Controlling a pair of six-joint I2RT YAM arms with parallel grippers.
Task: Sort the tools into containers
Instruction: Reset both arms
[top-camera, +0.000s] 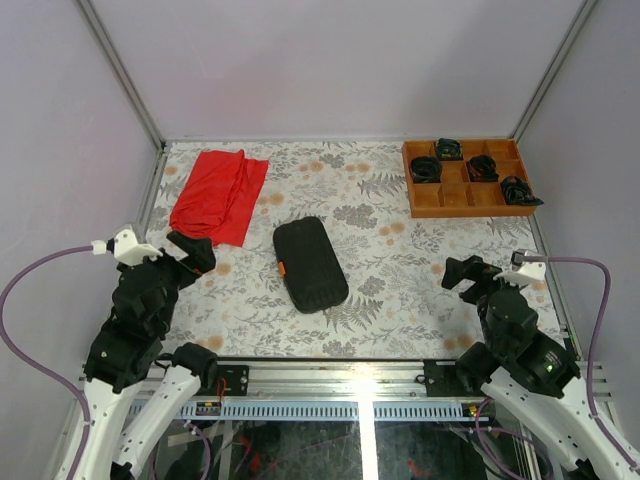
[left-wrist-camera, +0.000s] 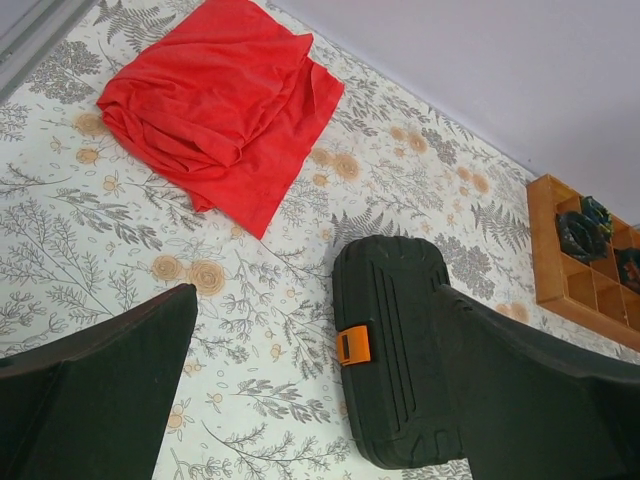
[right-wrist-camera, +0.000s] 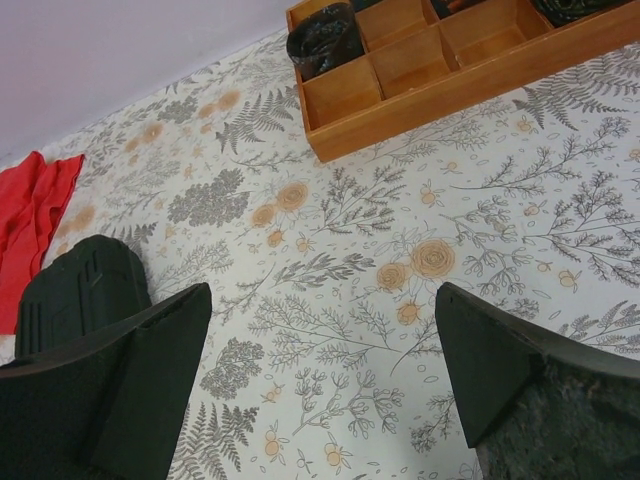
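The container, a black hinged case, lies closed on the flowered table near the middle, its small orange latch facing left. My left gripper hovers open to the case's left with nothing between its fingers. In the left wrist view the case sits just inside the right finger of the left gripper. My right gripper stands open over bare tablecloth to the right of the case. The right wrist view shows this right gripper empty, with the case behind its left finger. The tools are out of view.
A crumpled red cloth lies at the back left. An orange-brown wooden compartment tray stands at the back right, with several black coiled bundles in its cells. Grey walls close the table on three sides.
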